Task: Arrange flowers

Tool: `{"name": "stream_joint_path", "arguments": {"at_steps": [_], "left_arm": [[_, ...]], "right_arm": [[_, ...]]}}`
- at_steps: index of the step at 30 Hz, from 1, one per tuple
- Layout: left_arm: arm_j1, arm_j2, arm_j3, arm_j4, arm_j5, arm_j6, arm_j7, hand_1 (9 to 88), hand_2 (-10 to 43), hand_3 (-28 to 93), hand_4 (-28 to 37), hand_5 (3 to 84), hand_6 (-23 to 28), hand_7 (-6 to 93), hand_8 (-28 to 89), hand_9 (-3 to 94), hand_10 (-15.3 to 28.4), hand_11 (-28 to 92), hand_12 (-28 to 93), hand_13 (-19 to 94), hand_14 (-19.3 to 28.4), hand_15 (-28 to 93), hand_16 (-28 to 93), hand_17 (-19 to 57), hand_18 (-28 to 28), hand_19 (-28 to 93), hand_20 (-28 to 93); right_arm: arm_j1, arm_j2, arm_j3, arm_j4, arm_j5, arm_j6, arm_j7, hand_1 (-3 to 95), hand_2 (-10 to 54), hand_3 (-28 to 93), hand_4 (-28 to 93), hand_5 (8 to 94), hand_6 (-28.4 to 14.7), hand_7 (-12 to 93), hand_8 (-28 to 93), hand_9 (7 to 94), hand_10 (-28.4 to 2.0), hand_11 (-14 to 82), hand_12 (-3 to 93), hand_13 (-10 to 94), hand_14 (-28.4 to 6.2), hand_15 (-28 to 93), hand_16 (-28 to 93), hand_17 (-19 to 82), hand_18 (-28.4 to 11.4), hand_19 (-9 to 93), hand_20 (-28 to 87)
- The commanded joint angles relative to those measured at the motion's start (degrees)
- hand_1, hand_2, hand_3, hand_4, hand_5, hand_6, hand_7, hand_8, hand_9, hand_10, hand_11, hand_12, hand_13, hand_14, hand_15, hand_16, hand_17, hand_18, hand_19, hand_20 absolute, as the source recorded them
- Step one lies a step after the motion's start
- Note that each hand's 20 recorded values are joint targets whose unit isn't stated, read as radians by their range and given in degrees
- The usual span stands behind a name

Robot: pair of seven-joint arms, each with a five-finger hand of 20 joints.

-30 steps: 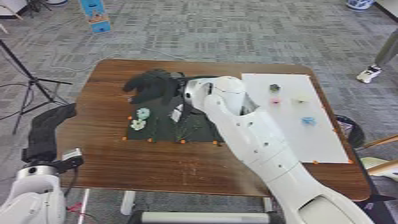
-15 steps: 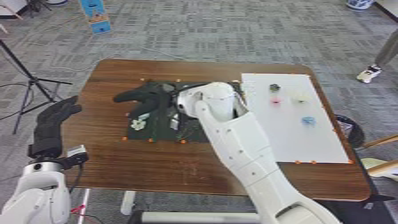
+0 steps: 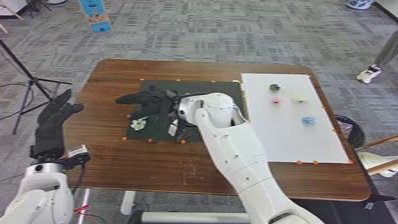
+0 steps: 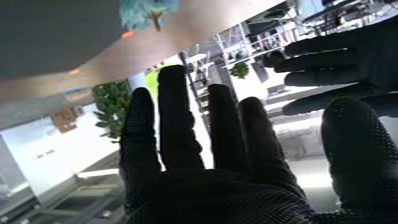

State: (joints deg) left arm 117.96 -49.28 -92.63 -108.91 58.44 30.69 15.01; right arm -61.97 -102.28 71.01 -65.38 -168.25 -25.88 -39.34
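In the head view, we see the right hand (image 3: 153,102), sheathed in matte black fabric, over the left part of a flat, dark mat (image 3: 209,87). The mat lies on the brown wooden table (image 3: 182,172), with small orange tags (image 3: 183,142) along its edge. Near the hand, on the mat, we find a white flower (image 3: 139,124) with rounded petals around a yellowish middle, and a pale slip (image 3: 173,127).

To the right we have a smooth white board (image 3: 266,142), oblong, bearing four small blooms: a dark flower (image 3: 274,87), a pink flower (image 3: 275,101), a pale flower (image 3: 299,99) and, nearer to us, a ruffled blue flower (image 3: 308,120). Our left hand (image 3: 53,117), in the same black fabric, is beside the table's left edge, fingers straight and thumb apart.

In the right wrist view, we see the right hand (image 4: 213,200) spread, fingers straight and thumb well apart, its glove finely dotted. Beyond its fingertips is a light-blue flower (image 4: 147,11) with feathery petals and a short brownish stem. We also see the left hand farther off, its fingers straight and fanned, and a leafy green plant (image 4: 112,107) in the background.
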Motion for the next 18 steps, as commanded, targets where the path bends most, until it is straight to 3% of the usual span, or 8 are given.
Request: {"name": "stream_joint_path", "arguments": {"at_steps": [1, 4, 9, 18], "left_arm": [[-2.3, -1.05, 1.8, -1.1, 0.0, 0.41, 0.23, 21.8, 16.8, 72, -28.3, 29.3, -3.8, 17.8, -12, 48.3, 11.8, 19, 11, 29, 11.4, 8, 1, 0.0, 7.7, 2, 13], [-3.2, -1.1, 2.5, -1.28, -0.45, 1.19, 0.61, 21.8, 16.8, 72, -28.3, 29.5, -3.7, 18.0, -13, 48.3, 11.8, 19, 11, 29, 11.5, 8, 1, 0.0, 7.8, 2, 13], [-3.7, -1.3, 2.79, -1.89, 0.09, 0.91, 1.08, 21.7, 16.5, 72, -28.3, 29.7, -3.5, 18.2, -13, 48.1, 11.7, 19, 11, 29, 11.5, 8, 1, 0.0, 7.8, 2, 13], [-4.7, -1.32, 3.46, -2.02, 0.63, 0.73, 0.43, 21.6, 16.3, 73, -28.3, 32.1, -2.5, 17.8, -12, 47.6, 11.7, 19, 11, 29, 11.5, 8, 1, 0.0, 8.0, 2, 13]], "right_arm": [[0.0, -2.8, 3.0, 2.2, -22.7, -0.7, -2.9, 13.5, 23.0, 67, -17, 18.3, -0.9, 19, -10, 36.1, -6.3, 3.4, 8.6, 22, -18.2, 46, 33, -2, -16.1, 51, 50], [-0.4, -3.2, 3.6, 2.4, -24.3, -0.1, -2.2, 13.6, 23.0, 67, -17, 18.8, -0.9, 19, -10, 37.2, -6.3, 3.6, 8.5, 23, -18.3, 46, 33, -2, -16.1, 51, 50], [-0.6, -3.6, 4.1, 2.9, -28.0, -1.0, -1.9, 13.6, 23.1, 67, -17, 18.8, -1.0, 19, -11, 37.7, -6.6, 3.7, 8.2, 23, -18.2, 47, 33, -1, -16.2, 51, 50], [-0.1, -4.6, 6.2, 4.4, -30.0, -4.4, -1.7, 13.3, 22.6, 67, -18, 19.6, -0.8, 19, -11, 40.5, -7.1, 4.4, 8.2, 23, -18.3, 46, 32, -1, -16.1, 51, 49]]}}
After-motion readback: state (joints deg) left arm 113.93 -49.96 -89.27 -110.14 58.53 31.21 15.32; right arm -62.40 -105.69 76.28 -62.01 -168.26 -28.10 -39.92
